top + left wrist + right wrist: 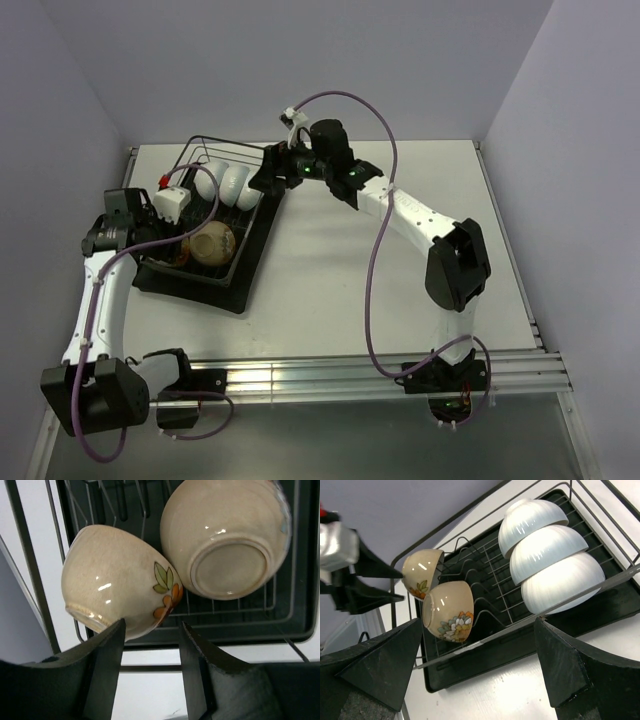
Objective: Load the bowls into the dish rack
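On the white bench [400, 280], the dish rack [490, 575] is holding three white bowls [547, 552] nested on edge and two tan bowls [451, 607]. The left gripper [151, 627] is hovering open beside one; the right gripper [477, 625] is gaping wide.

**Q:** Bowl colours?
**A:** White bowls [547, 547]: glossy white, faint ribbing. The other two: speckled tan.
**Q:** Tan bowl patterns?
**A:** Tan bowl [115, 580]: green leaves, orange petals. Second tan bowl [450, 610]: white and orange flowers, green leaves.
**Q:** Rack [520, 621]?
**A:** Dark wire. Tray [620, 597]: black.
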Robot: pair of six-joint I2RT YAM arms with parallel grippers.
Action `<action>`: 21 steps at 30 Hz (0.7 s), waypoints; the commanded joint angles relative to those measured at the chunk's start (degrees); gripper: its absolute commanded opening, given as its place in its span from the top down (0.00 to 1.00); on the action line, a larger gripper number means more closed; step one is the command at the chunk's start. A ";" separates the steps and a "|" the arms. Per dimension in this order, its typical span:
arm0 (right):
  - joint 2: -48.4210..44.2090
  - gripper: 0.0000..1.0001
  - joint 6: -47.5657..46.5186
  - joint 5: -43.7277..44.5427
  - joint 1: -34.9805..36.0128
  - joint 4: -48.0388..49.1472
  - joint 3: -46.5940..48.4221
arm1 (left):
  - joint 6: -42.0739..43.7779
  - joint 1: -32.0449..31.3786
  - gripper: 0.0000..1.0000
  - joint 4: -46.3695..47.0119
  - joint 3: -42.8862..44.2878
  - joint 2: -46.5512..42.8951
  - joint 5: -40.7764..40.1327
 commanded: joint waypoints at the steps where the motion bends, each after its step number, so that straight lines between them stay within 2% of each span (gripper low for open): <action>1: -4.33 0.00 0.71 -2.44 -0.50 1.75 -1.51 | -4.73 -2.59 0.48 6.28 -2.21 1.07 -6.29; 8: -4.95 0.00 -0.42 -2.45 -0.50 1.13 -3.80 | -8.61 -7.43 0.51 12.70 -6.61 2.48 -14.03; 14: -5.04 0.00 -1.30 -2.27 -0.50 -0.01 -4.24 | -10.02 -7.96 0.52 12.79 -8.02 3.01 -13.17; 21: -5.39 0.00 -1.83 -1.92 -0.50 -0.27 -4.77 | -10.90 -11.92 0.52 13.93 -10.22 3.62 -13.78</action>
